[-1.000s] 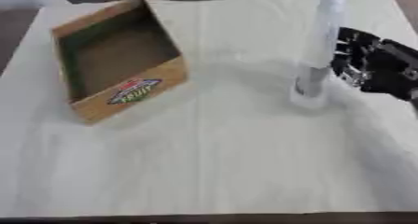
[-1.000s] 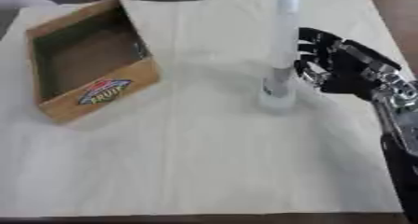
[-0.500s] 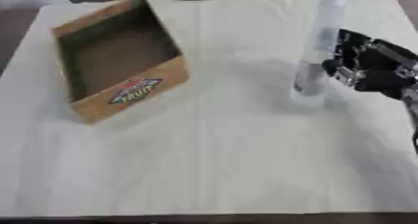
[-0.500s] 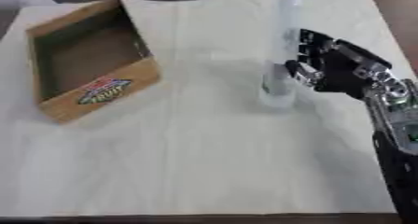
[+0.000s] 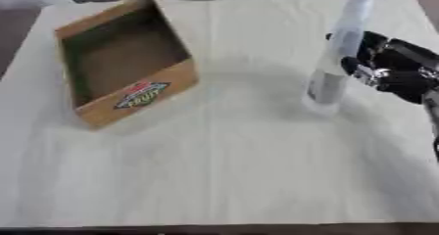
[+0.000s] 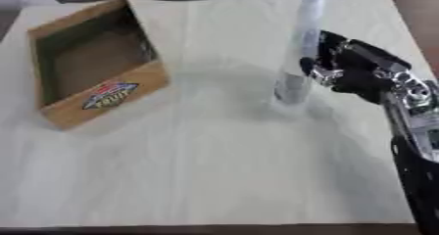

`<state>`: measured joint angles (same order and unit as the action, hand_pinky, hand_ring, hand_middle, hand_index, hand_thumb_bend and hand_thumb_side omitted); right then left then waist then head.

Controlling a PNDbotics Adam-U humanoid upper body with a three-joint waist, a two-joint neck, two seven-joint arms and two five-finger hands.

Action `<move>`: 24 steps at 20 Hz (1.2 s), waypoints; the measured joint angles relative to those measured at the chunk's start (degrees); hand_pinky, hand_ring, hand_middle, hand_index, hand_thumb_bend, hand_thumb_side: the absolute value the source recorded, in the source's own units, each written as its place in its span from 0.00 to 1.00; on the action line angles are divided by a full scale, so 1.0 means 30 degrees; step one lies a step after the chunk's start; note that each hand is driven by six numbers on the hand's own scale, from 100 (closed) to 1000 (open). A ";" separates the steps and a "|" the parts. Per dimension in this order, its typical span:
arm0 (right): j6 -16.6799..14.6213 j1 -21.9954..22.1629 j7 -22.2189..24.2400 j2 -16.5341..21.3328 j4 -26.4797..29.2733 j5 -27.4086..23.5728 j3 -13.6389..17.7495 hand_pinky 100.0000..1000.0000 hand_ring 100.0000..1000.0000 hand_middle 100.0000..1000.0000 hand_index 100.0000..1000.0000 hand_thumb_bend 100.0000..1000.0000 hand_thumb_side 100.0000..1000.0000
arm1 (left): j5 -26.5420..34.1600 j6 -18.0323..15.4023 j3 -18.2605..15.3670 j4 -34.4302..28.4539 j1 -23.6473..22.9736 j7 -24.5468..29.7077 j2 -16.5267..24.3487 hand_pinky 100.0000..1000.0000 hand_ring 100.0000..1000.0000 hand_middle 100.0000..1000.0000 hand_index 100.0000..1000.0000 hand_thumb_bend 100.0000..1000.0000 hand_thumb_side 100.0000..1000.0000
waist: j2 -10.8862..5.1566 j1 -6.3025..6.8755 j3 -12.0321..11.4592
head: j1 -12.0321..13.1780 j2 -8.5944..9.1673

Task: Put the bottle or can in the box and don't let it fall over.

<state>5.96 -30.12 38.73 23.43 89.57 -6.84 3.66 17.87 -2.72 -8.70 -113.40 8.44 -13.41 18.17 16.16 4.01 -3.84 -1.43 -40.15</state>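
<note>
Clear plastic bottle (image 5: 339, 58) stands on the cream cloth (image 5: 223, 155) at abt 2 o'clock of the left-eye view, long axis near vertical w/ a slight lean, top running out of frame at 12. Its base sits on the cloth, well apart from the cardboard box (image 5: 120, 62), which lies over at 10 o'clock, open side up, printed label on its near wall, inside empty as far as shows.

Key relation: bottle is directly at 9 o'clock of the right hand (image 6: 356, 70), i.e. on the hand's box-ward side. The hand comes in from the 3 o'clock edge, fingers (image 6: 319, 72) curled toward the bottle's mid-body and right up against it. Looks like a side wrap at mid-height, but whether the thumb closes round the far side can't be told, since the bottle hides it. So: fingers narrow and at the bottle, contact likely, full hold not confirmed.

Left hand not in either view, so the right is the only one in reach.

Judgement: step in hand is securing the grasp; task barely begun. Next move needs a lift w/ axis kept upright, then a carry across toward 9–10 o'clock and down inside the box walls. Risk: tall, narrow bottle held mid-body may tip at lift-off or on set-down, or catch the box rim.
</note>
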 measured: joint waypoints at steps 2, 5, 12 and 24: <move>0.0102 -0.0003 0.0098 -0.0008 0.0059 -0.0022 -0.0113 1.00 1.00 1.00 0.99 0.00 0.21 | 0.0000 -0.0001 0.0000 0.0000 0.0001 0.0001 0.0000 1.00 1.00 0.95 0.89 0.34 0.90 | 0.0000 -0.0016 -0.0008 | 0.0000 0.0000; 0.0212 -0.0019 0.0215 -0.0047 0.0081 -0.0022 -0.0271 1.00 1.00 1.00 0.99 0.00 0.20 | 0.0001 -0.0002 0.0000 0.0000 0.0018 0.0002 0.0000 1.00 1.00 0.95 0.88 0.34 0.90 | 0.0000 -0.0027 -0.0024 | -0.0002 0.0001; 0.0281 -0.0081 0.0600 -0.0198 0.0070 0.0005 -0.0558 1.00 1.00 1.00 0.98 0.00 0.19 | 0.0012 -0.0002 0.0000 0.0000 0.0037 0.0002 0.0000 1.00 1.00 0.95 0.88 0.34 0.90 | 0.0000 -0.0064 -0.0089 | -0.0023 0.0065; 0.0544 -0.0396 0.1199 -0.0545 -0.0406 0.0007 -0.1000 1.00 1.00 1.00 0.92 0.00 0.00 | 0.0058 -0.0002 0.0001 0.0000 0.0055 0.0002 0.0000 1.00 1.00 0.95 0.88 0.34 0.90 | 0.0000 -0.0081 -0.0165 | -0.0044 0.0182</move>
<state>7.59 -31.31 42.33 21.80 88.35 -6.82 0.66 18.05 -2.73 -8.70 -113.40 8.61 -13.40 18.17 16.16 3.77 -4.34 -1.56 -39.61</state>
